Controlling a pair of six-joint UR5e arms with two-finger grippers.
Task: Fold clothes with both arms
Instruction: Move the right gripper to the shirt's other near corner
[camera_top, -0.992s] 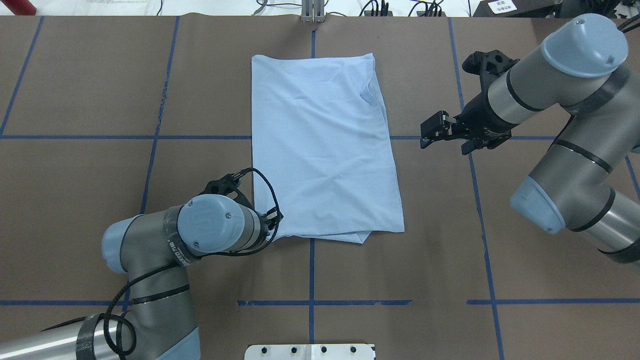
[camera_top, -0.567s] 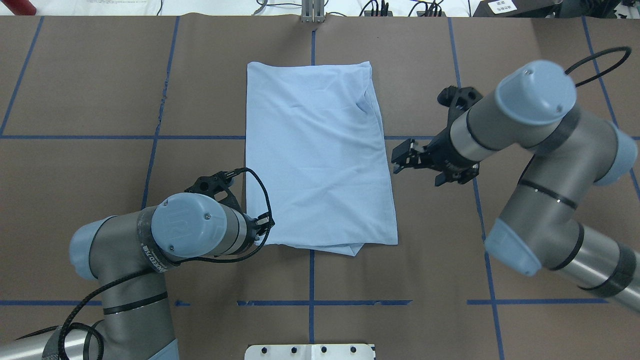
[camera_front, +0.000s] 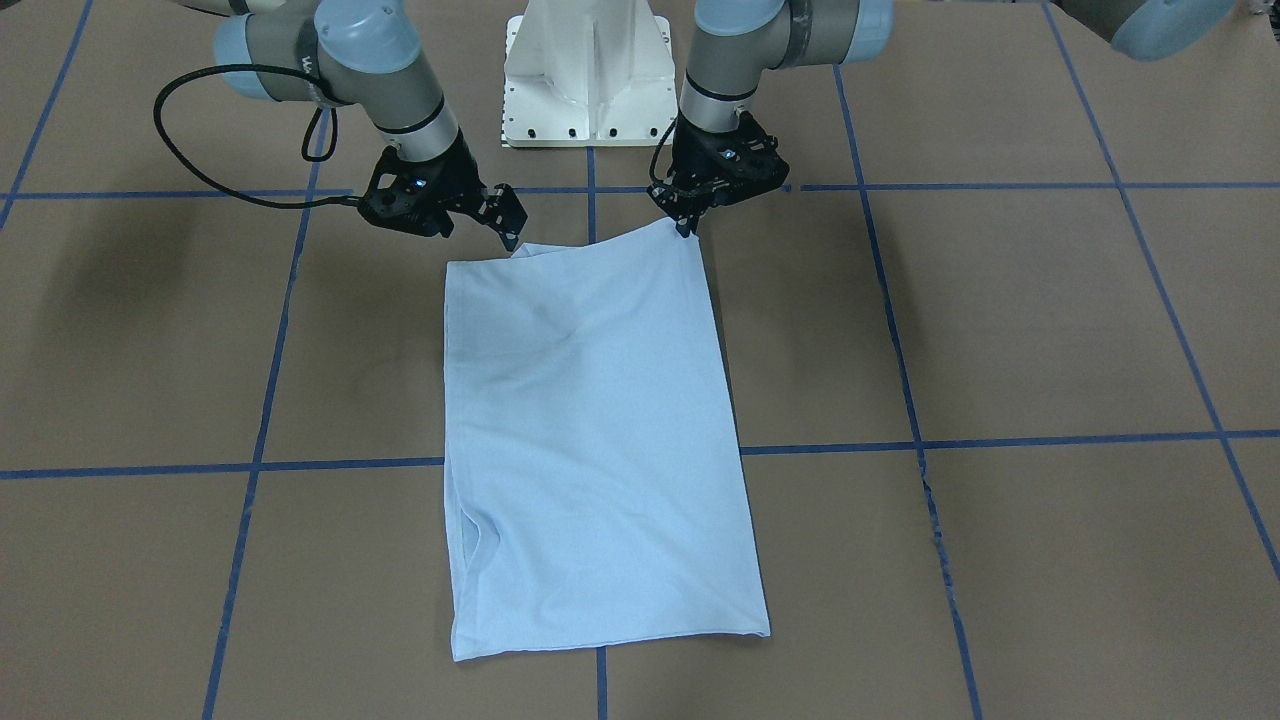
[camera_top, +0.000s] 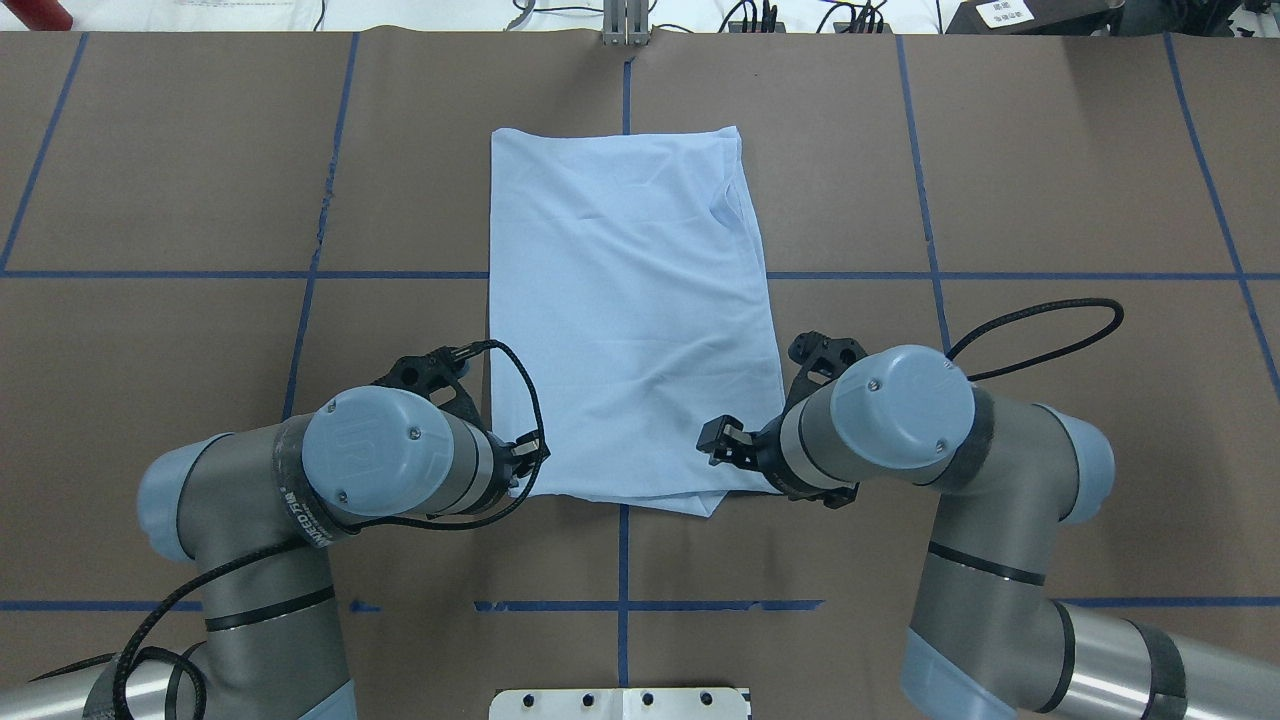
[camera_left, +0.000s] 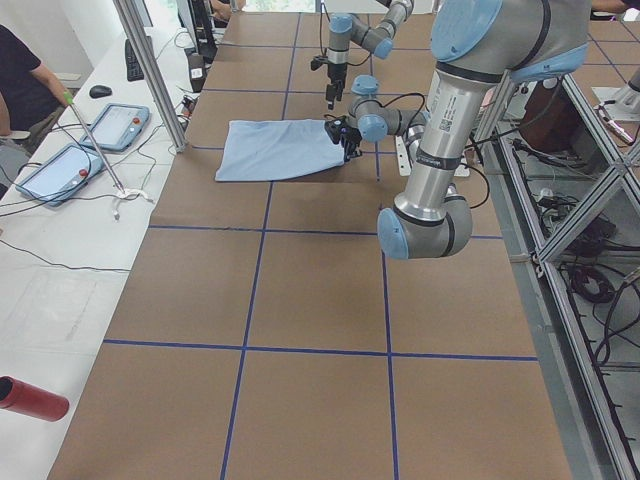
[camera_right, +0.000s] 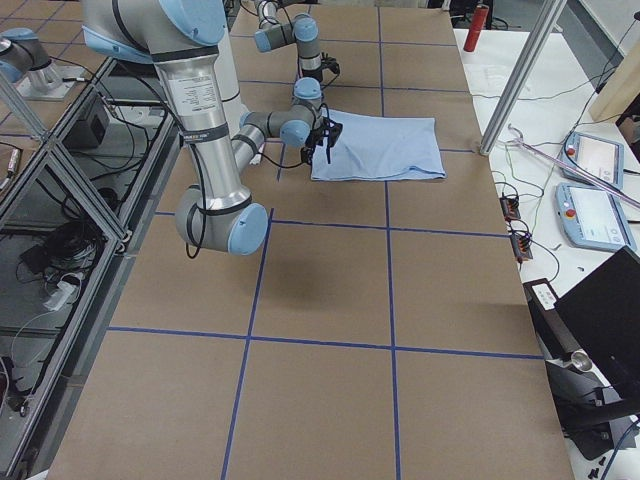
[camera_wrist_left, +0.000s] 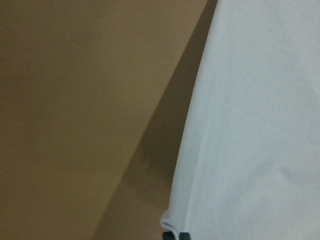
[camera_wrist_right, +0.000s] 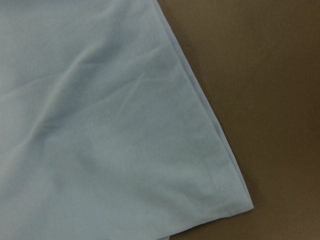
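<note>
The light blue T-shirt (camera_top: 630, 320) lies folded into a long rectangle in the middle of the table, also seen in the front view (camera_front: 590, 430). My left gripper (camera_top: 524, 468) is shut on its near left corner; the left wrist view shows that pinched corner of cloth (camera_wrist_left: 172, 225) at the bottom edge. In the front view the left gripper (camera_front: 686, 222) meets the cloth's corner. My right gripper (camera_top: 717, 445) hovers open over the near right part of the shirt, fingers apart. The right wrist view shows only a hemmed corner (camera_wrist_right: 220, 190), no fingers.
The white pedestal base (camera_front: 590, 70) stands in front of the shirt's near edge. Blue tape lines (camera_top: 622, 605) grid the brown table. A side table holds tablets (camera_left: 60, 170), cables and a red cylinder (camera_left: 30, 398). A person (camera_left: 25, 80) sits beyond it.
The right arm swung in from the far right to the shirt's near right corner. The left arm drew back and left a little, shifting the shirt slightly with it.
</note>
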